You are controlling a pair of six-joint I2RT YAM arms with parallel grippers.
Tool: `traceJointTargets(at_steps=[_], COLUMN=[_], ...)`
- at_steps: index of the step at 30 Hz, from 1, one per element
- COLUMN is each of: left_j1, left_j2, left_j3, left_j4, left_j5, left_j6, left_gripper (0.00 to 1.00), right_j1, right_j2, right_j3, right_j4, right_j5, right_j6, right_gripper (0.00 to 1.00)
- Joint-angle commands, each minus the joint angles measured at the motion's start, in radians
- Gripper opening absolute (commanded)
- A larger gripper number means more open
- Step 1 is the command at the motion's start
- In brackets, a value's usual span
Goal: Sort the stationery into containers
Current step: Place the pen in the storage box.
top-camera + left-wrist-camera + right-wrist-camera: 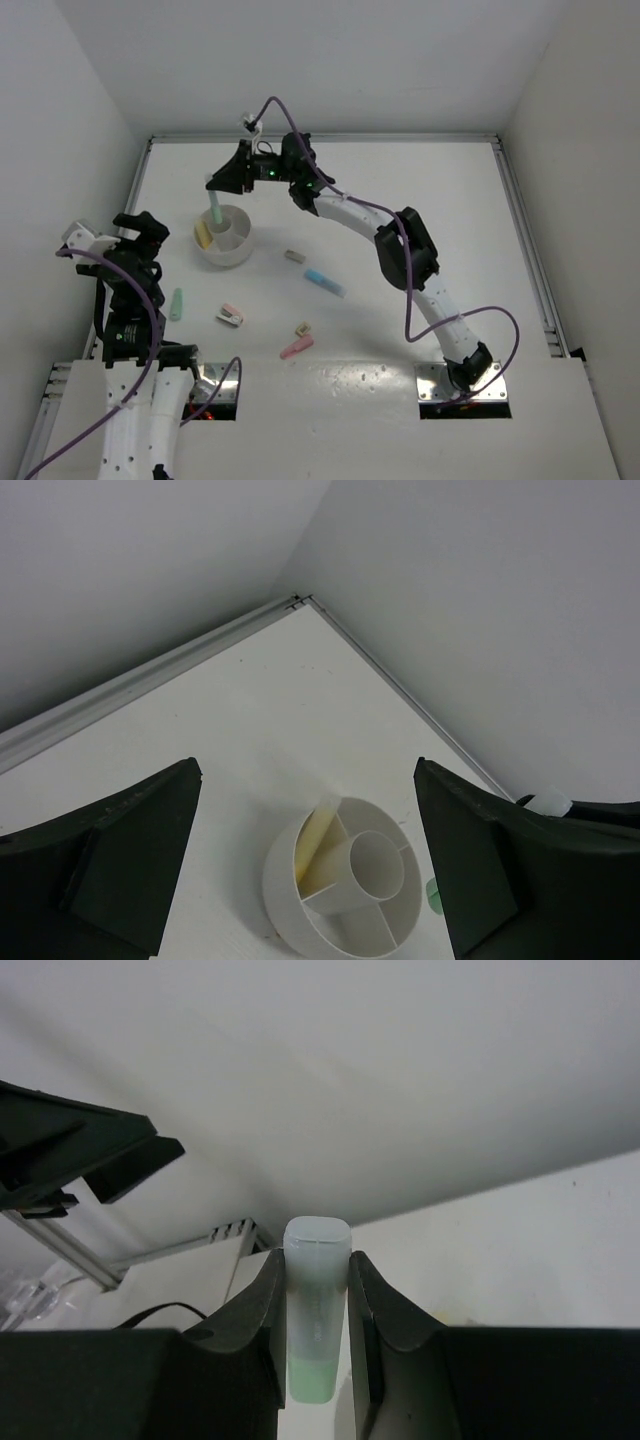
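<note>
Stationery [324, 282], six pieces loose, one yellow stick [203, 235] in bowl [240, 256], right claw [316, 1260] grasping one green stick [314, 1340]; left claw [308, 770] released

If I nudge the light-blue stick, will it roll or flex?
Probably stiff: the light-blue stick lies straight. Likely light, being far smaller than the bowl. It may roll sideways; its cross-section is too small to tell.

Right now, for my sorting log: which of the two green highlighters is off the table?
The green highlighter clamped upright in the right arm's jaws, over the white bowl. The other green highlighter lies flat on the table near the left arm.
</note>
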Motion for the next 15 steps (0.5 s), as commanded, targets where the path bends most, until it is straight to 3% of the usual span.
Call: traceJointTargets(at_steps=[1,9,15], left_j1=[0.012,0.012,0.012], left_j2=[-0.001,0.019,0.009], left_j3=[0.001,0.001,0.001], left_j4=[0.019,0.019,0.019], left_j5=[0.009,0.050,0.050], left_j6=[-0.012,-0.001,-0.001], left_gripper=[0.94,0.94,0.94], right_j1=[0.039,0.099,0.117], right_j2=[0.022,0.163,0.223], right_j3=[0.041,0.223,0.299], right_j4=[0.187,0.129,0.095], right_j5=[0.017,0.088,0.078], right_j6=[-0.016,-0.105,-0.291], right_gripper=[0.00,0.00,0.00])
